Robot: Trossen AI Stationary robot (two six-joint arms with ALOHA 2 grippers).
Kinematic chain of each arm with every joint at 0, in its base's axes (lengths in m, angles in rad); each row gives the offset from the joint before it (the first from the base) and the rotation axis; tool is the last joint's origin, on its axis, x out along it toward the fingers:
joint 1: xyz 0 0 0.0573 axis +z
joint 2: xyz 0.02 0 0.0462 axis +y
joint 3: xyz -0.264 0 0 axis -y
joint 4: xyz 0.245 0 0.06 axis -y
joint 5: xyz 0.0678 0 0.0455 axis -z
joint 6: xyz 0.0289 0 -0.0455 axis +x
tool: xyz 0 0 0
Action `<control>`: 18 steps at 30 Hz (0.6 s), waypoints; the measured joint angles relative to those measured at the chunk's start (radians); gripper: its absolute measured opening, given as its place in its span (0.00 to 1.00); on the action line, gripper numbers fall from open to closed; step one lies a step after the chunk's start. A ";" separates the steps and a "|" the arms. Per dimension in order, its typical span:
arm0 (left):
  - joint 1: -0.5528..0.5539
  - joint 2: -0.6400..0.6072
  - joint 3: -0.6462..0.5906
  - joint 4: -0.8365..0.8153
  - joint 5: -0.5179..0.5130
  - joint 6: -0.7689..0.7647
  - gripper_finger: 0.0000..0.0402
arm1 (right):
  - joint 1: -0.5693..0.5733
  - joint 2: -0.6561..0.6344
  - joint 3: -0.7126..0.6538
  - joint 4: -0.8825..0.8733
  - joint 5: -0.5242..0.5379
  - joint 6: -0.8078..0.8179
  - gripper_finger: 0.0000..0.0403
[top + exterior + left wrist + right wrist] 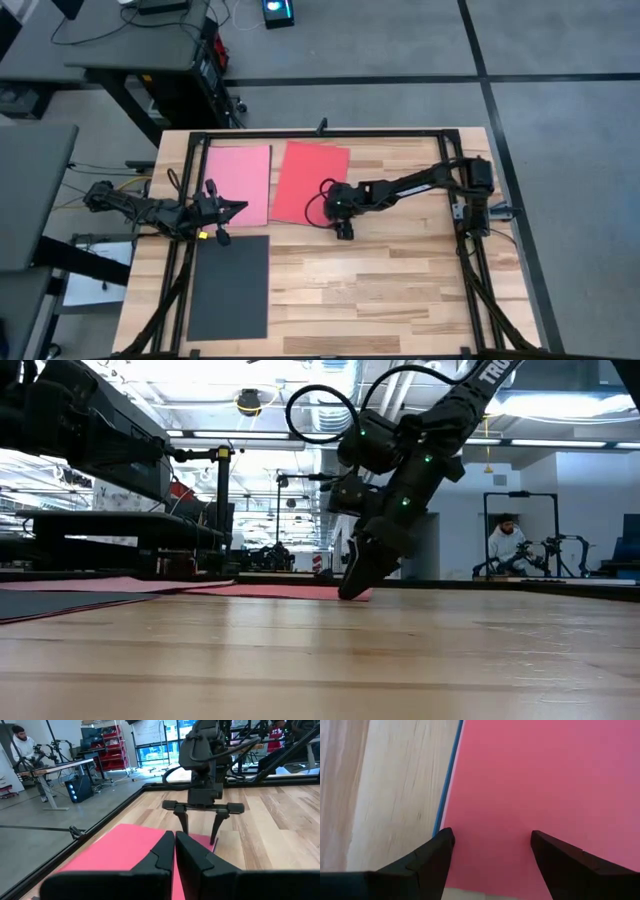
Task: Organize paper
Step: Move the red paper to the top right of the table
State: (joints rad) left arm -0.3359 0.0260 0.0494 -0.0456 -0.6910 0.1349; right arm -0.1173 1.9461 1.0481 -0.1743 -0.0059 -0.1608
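Note:
Three sheets of paper show flat on the wooden table: a pink one (240,184) at the far left, a red one (311,182) beside it, and a black one (230,286) at the near left. A thin blue edge (445,790) peeks out from under the red sheet (545,785). My right gripper (343,230) (492,836) is open and slants down at the red sheet's near right corner, both fingertips over the red. My left gripper (238,208) (175,845) is shut and level, by the pink sheet's near right corner. My right gripper comes at the red sheet near its near edge (490,870), slanting down from the table's right. In the low view its fingertips (350,590) reach down to the sheet's surface. Whether they touch it I cannot tell.
A black frame rail (320,133) runs along the table's far edge, with more rails down both sides. Bare wood (400,290) spreads over the near right of the table. A person (505,545) sits in the room beyond the table.

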 joint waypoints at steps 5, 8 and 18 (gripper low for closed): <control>0.000 0.000 0.000 0.000 0.000 0.000 0.00 | 0.016 -0.002 0.000 -0.009 0.001 0.003 0.65; 0.000 0.000 0.000 0.000 0.000 0.000 0.00 | 0.036 -0.007 -0.003 -0.015 -0.007 0.003 0.65; 0.000 0.000 0.000 0.000 0.000 0.000 0.00 | 0.095 -0.062 -0.010 0.006 -0.036 0.044 0.65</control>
State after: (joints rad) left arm -0.3363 0.0257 0.0494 -0.0460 -0.6914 0.1349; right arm -0.0221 1.8844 1.0380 -0.1685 -0.0424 -0.1172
